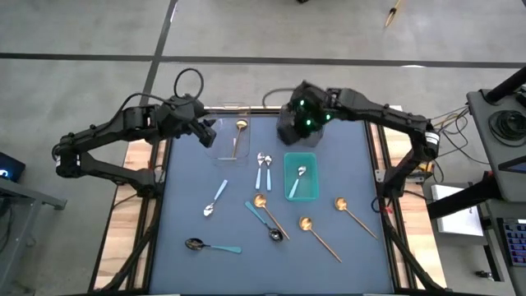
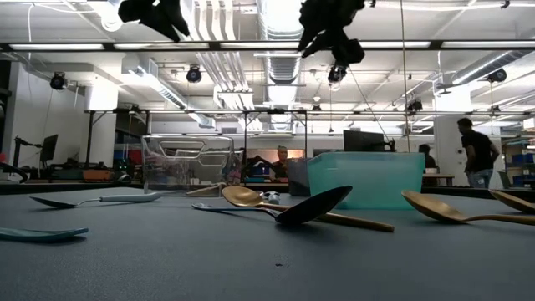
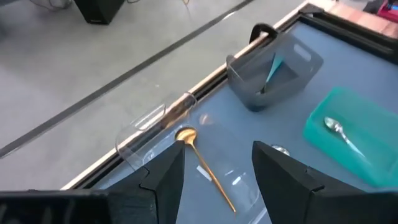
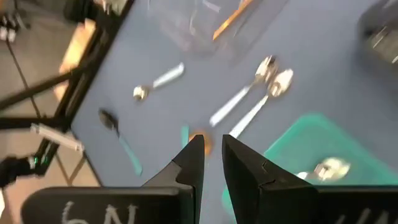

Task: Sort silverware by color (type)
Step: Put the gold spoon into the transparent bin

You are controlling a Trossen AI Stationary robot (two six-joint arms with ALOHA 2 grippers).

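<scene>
1. Three spoons look sorted: a gold spoon [image 1: 240, 128] in the clear bin [image 1: 233, 141] just under the left gripper [image 1: 205, 131], a blue-handled one in the teal bin [image 1: 301, 177], and a teal-handled one [image 3: 273, 67] in the grey bin [image 3: 277, 71].
2. Roughly nine spoons lie loose on the matte blue mat [image 1: 181, 205], all well clear of both grippers.
3. The left gripper's fingers stand apart, empty.
4. The right gripper [image 1: 297, 123], above the grey bin, has its fingers nearly together, holding nothing.

A robotics lab: exposed ceiling ducts [image 2: 276, 25], workbenches, monitors [image 2: 364, 140], concrete floor [image 1: 82, 29].
</scene>
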